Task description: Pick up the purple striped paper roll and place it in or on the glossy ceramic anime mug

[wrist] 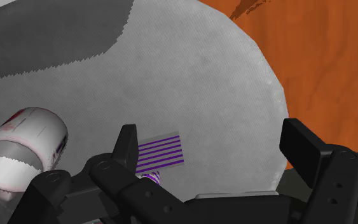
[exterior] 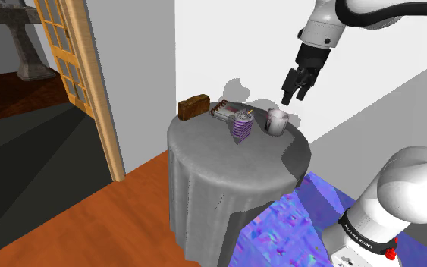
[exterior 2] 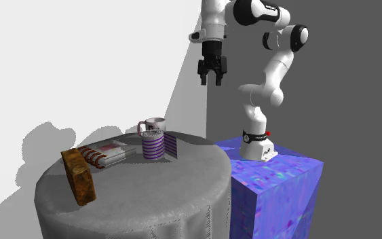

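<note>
The purple striped paper roll (exterior: 242,124) stands upright near the middle of the round grey-clothed table (exterior: 234,174), with a loose striped sheet (exterior 2: 171,146) hanging off its side. The white mug with reddish print (exterior: 277,120) stands just beyond it in the second exterior view (exterior 2: 153,126). My gripper (exterior: 296,89) hangs open well above the table, higher than the mug and nearly over it (exterior 2: 212,76), holding nothing. Looking down from the wrist, the fingers (wrist: 128,149) stand apart; the mug (wrist: 25,143) and the striped sheet (wrist: 161,153) lie below.
A brown bread loaf (exterior: 194,107) and a spiral-bound notebook with red-brown rings (exterior: 223,111) sit on the table's far side from the stand. A white wall rises close behind the table. A wooden door frame (exterior: 98,91) stands at the shoulder view's left, over orange floor.
</note>
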